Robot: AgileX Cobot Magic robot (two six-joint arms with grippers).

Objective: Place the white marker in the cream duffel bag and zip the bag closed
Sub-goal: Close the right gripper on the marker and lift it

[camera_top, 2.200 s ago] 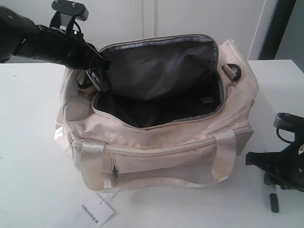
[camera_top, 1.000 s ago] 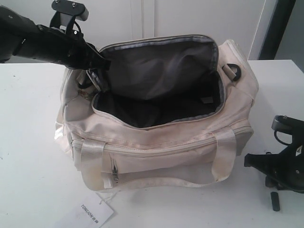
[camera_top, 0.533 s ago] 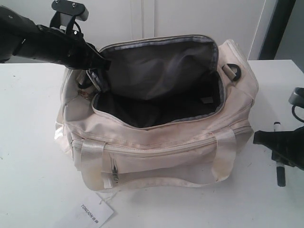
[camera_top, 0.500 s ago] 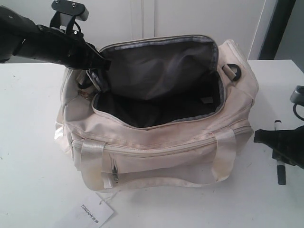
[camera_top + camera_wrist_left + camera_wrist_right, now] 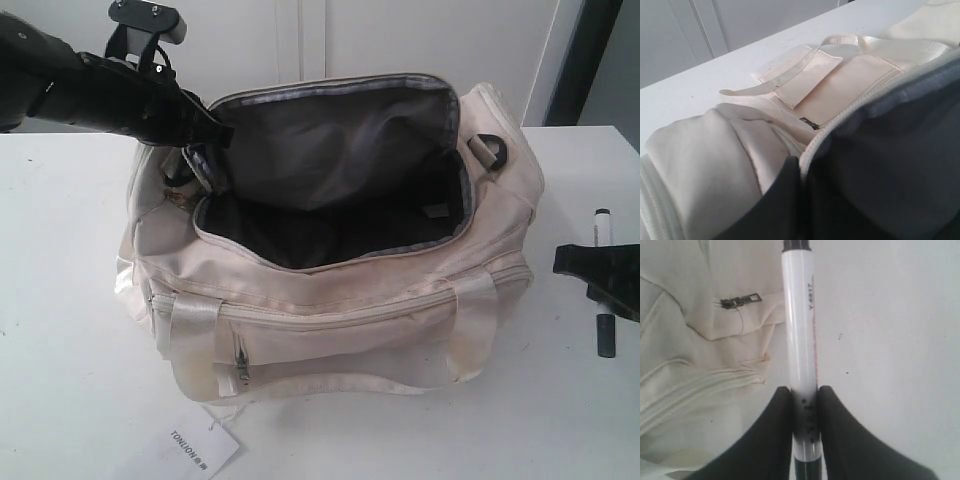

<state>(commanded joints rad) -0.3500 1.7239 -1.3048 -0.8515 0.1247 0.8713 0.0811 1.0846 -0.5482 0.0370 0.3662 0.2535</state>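
Observation:
The cream duffel bag (image 5: 330, 310) sits in the middle of the white table with its top unzipped and its dark lining showing. My left gripper (image 5: 212, 135) is at the bag's back left corner, shut on the rim of the opening; in the left wrist view the gripper (image 5: 802, 167) pinches the cream piped edge of the duffel bag (image 5: 835, 90). To the right of the bag, my right gripper (image 5: 600, 272) holds the white marker (image 5: 601, 228) above the table. In the right wrist view the gripper (image 5: 805, 405) is shut on the marker (image 5: 799, 330) barrel, just above its dark cap.
A white paper tag (image 5: 200, 445) lies at the bag's front left on the table (image 5: 60, 300). A black strap ring (image 5: 487, 150) sits at the bag's right end. A zipper pull (image 5: 740, 301) shows on the bag's side. A dark post (image 5: 590, 60) stands at the back right.
My right gripper has risen from the table with the marker. The left gripper and the bag have stayed still.

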